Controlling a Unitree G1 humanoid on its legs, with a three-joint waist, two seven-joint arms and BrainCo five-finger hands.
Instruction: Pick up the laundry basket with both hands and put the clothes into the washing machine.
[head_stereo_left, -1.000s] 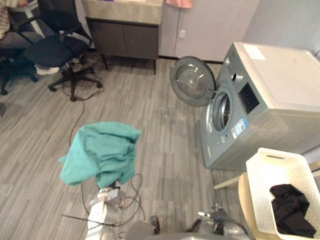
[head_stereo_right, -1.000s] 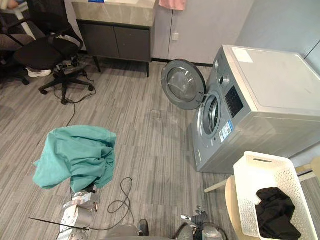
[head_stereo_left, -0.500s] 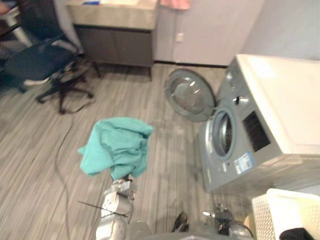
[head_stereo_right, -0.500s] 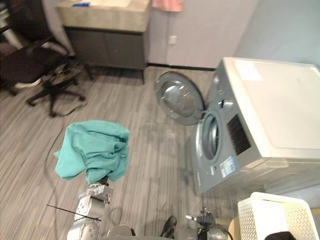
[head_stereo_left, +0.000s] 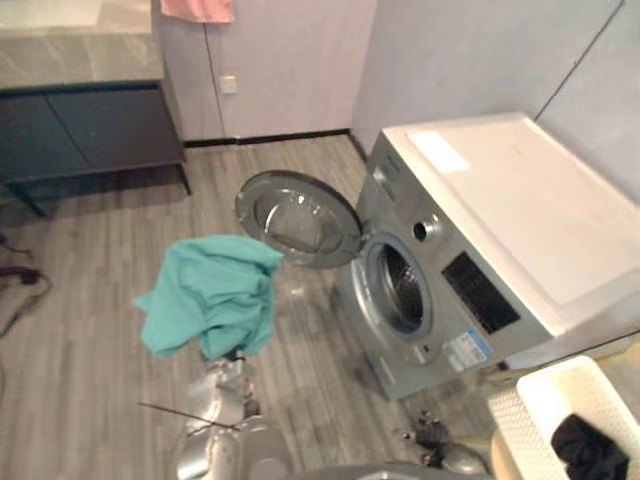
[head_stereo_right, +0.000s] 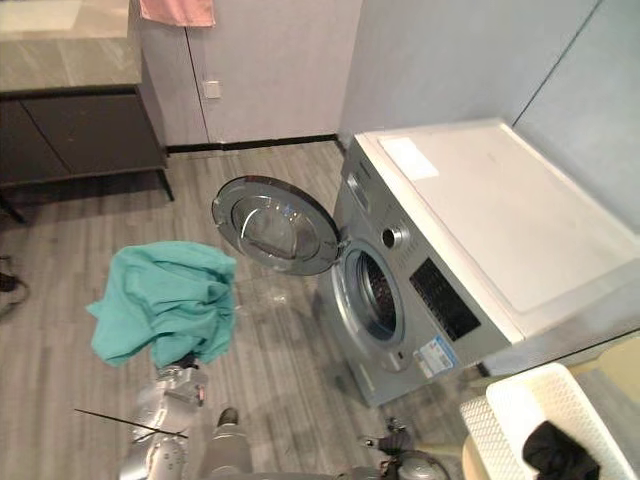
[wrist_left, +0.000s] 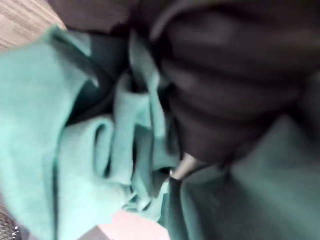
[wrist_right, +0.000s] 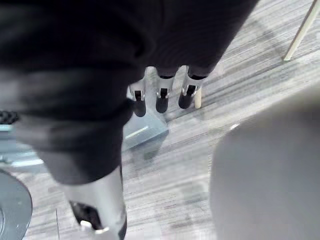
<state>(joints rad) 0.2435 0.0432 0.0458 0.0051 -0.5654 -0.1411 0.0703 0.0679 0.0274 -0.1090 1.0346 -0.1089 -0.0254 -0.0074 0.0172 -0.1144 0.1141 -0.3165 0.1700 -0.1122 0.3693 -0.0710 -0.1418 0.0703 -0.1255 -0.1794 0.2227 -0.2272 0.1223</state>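
A teal cloth (head_stereo_left: 210, 298) hangs bunched over my raised left hand (wrist_left: 240, 95), left of the washing machine (head_stereo_left: 500, 215). The cloth covers that hand in the eye views. The machine's round door (head_stereo_left: 298, 220) stands swung open to the left, and the dark drum opening (head_stereo_left: 400, 288) faces me. The white laundry basket (head_stereo_left: 517, 428) sits at the lower right with a black garment (head_stereo_left: 585, 447) inside it. My right hand (wrist_right: 161, 96) hangs low above the floor, fingers straight and holding nothing.
A dark cabinet (head_stereo_left: 80, 125) with a stone top stands against the back wall at the upper left, with a pink cloth (head_stereo_left: 197, 8) hanging to the right of it. The basket rests on a light wooden stand (head_stereo_left: 497, 458). Grey plank floor lies between me and the machine.
The whole view has swung right, so the camera has moved: the washing machine is now central and the office chair is out of sight. The teal cloth stays raised on my left hand.
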